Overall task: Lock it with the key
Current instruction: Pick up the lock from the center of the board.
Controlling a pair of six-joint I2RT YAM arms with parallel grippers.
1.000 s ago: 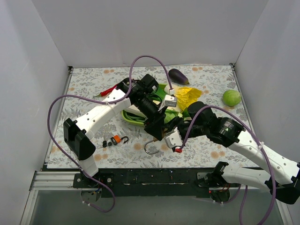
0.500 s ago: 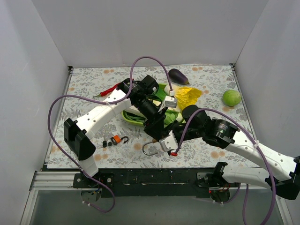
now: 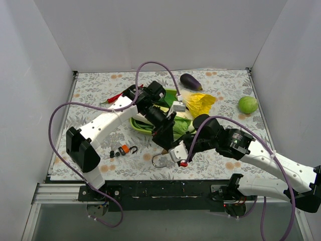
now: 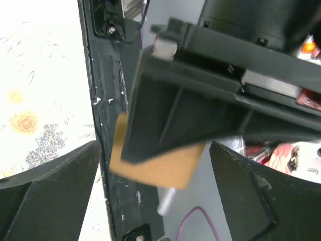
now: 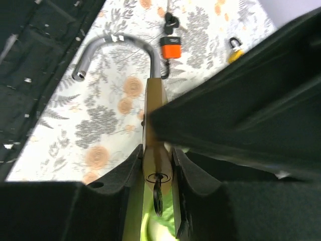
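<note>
- The right gripper [image 5: 158, 155] is clamped on the brass body of the padlock [image 5: 154, 100], near the front edge of the table [image 3: 220, 165].
- A dark key [image 5: 157, 193] sits in the keyhole.
- The silver shackle [image 5: 118, 42] is open, its free end clear of the body.
- The left gripper [image 4: 154, 150] hangs just above, its fingers [image 4: 50, 191] wide apart and touching nothing.
- From the left wrist much of the lock's brass body shows; a black finger covers part of it.
- To the left lie a small orange padlock [image 3: 124, 148] and a small yellow padlock [image 5: 233, 46].
- Farther back, a green tray [image 3: 139, 124] holds leafy greens [image 3: 181, 125]; the left arm hides its other contents.
- Beyond are a red chili [image 3: 115, 96], a crumpled yellow item [image 3: 200, 103], a round green fruit [image 3: 247, 104] and an eggplant [image 3: 190, 81].
</note>
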